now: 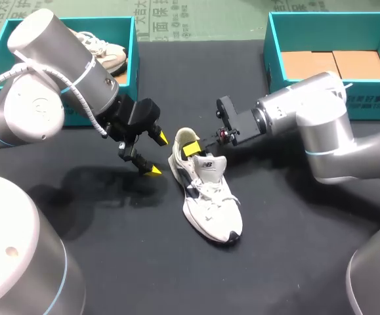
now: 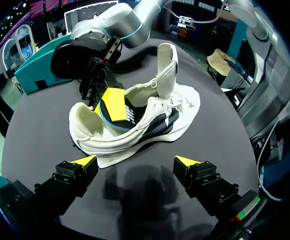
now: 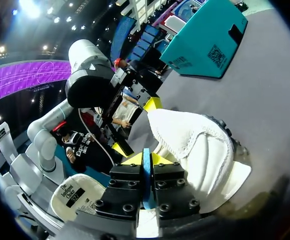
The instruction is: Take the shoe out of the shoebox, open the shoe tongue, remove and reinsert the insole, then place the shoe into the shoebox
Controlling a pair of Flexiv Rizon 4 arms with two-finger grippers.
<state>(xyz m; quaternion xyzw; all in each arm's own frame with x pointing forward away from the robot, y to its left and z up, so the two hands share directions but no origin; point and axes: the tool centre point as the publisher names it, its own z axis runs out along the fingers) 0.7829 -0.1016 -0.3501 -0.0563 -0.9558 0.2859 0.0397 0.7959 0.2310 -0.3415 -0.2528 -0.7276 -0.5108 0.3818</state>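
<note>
shoe [image 1: 206, 190] sits on the counter [image 1: 111, 262] between your arms. right end effector [image 3: 146, 161] is clamped on the insole [image 3: 146, 176] edge at the heel. left end effector [image 2: 135, 162] gapes empty beside it. brace the shoe with left, then let go of the insole and draw the right end effector out slowly.

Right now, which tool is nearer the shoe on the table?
Right. The right tool is inside the shoe at the heel, shut on the insole; the left tool hangs open beside the heel, not touching.
</note>
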